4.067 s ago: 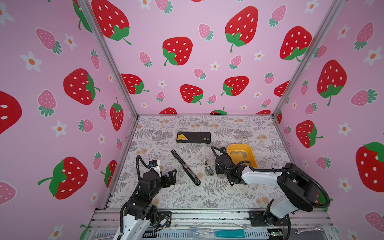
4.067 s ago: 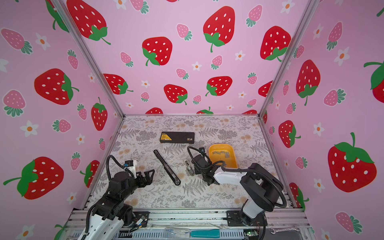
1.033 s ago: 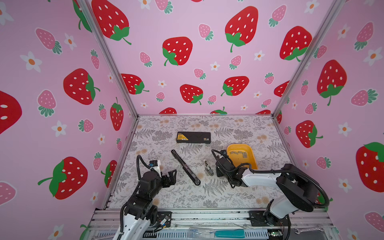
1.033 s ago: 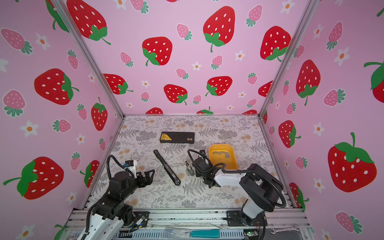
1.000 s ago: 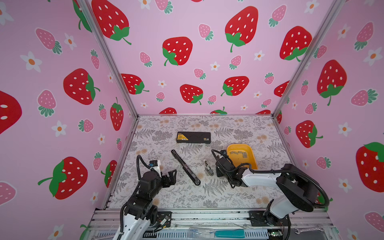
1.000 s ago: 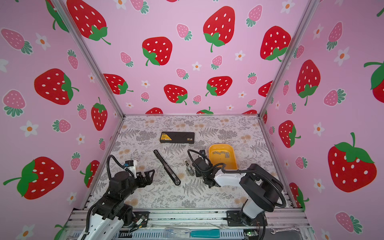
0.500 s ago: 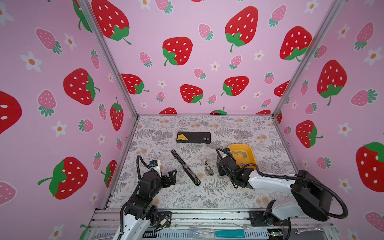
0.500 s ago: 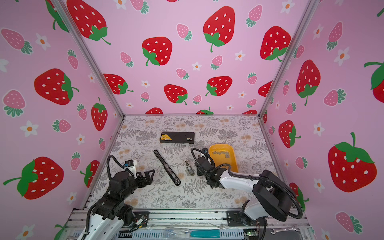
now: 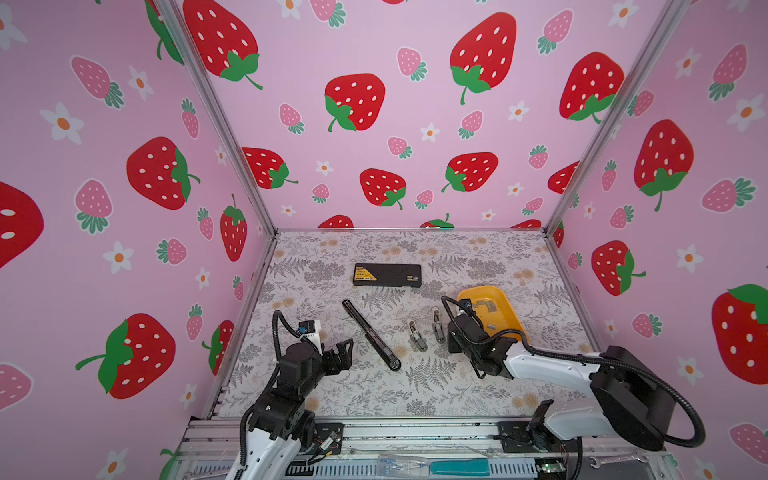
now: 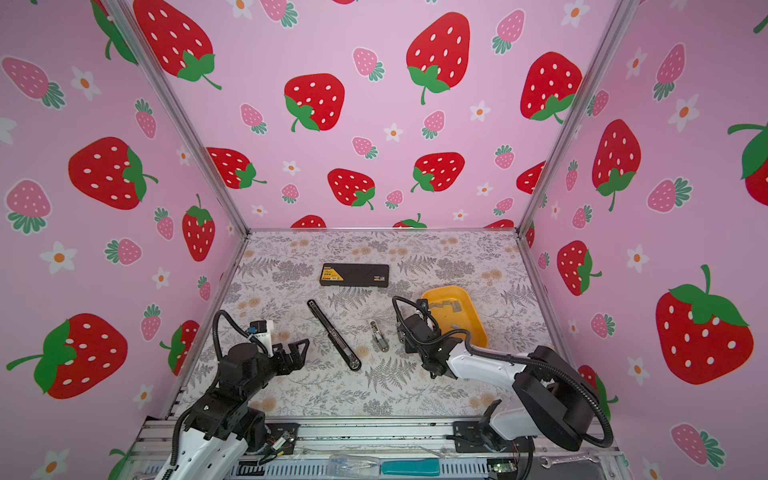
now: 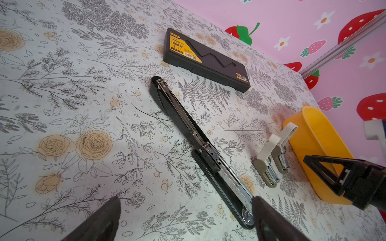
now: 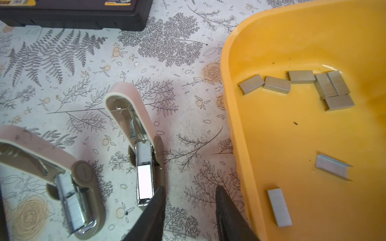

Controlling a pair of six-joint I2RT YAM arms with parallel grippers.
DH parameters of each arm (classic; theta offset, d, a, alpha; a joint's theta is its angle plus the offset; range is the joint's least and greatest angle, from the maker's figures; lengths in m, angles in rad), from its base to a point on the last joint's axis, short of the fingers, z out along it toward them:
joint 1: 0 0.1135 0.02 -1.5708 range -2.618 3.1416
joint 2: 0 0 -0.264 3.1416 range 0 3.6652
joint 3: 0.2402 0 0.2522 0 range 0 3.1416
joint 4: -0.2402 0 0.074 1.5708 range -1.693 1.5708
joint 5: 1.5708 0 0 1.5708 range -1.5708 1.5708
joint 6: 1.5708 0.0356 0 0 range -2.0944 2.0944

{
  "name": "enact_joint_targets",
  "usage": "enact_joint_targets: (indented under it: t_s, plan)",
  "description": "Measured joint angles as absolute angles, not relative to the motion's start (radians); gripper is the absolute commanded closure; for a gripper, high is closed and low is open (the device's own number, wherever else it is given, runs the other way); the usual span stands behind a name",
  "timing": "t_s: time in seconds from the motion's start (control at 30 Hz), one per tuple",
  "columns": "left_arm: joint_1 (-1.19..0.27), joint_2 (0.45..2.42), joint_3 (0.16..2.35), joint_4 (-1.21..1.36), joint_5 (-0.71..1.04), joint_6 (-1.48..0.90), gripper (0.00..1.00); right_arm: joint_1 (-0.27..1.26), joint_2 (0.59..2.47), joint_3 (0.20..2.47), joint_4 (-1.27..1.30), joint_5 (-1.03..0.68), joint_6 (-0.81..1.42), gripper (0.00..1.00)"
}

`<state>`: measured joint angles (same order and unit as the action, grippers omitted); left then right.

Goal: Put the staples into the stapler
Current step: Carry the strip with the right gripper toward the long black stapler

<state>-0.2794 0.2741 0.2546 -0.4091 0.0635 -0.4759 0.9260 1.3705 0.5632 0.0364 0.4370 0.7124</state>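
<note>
We're looking down on the floral table (image 9: 415,386), everything laid out between the pink strawberry walls. The right arm (image 9: 548,365) reaches in low from the right, its wrist sitting between the yellow tray and the little staplers. The left arm (image 9: 286,374) hangs back on the left side of the table.

The black case (image 9: 387,275) lies flat toward the back. In front of it the long black stapler (image 9: 371,335) is folded out flat and runs diagonally, metal rail up.

Now the yellow tray (image 12: 234,116), right of centre, just beside the right wrist.

The left gripper (image 9: 347,353) has its fingers spread wide with nothing between them, and it points toward the near end of the long black stapler, apart from it.

We go to the right gripper (image 12: 190,188): fingers parted, bare table showing in the gap, nothing held. It hovers between the tray's wall and the tray-side stapler (image 12: 142,150). One fingertip (image 12: 155,206) overlaps the front of that stapler's metal channel, and we can't tell whether it touches.

That small whitish stapler has its top swung up and its channel holding a shining strip of staples. The outer stapler (image 12: 69,187) stands just beside it, opened the same way.

Smallest of all, the staples (image 12: 334,85) sit inside the tray. A loose cluster of grey strips is toward its far end and two more lie apart, nearer the gripper.
</note>
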Motion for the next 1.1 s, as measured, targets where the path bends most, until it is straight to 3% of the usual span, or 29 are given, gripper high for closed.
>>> enact_joint_targets:
  t_s: [0.47,1.1]
  plan:
    - [-0.279,0.262,0.255,-0.41,0.064,-0.476,0.01,0.925,1.486,0.72,-0.012,0.385,0.654,0.68]
    - [-0.279,0.262,0.255,-0.409,0.063,-0.476,0.01,0.925,1.573,0.726,-0.033,0.355,0.658,0.73]
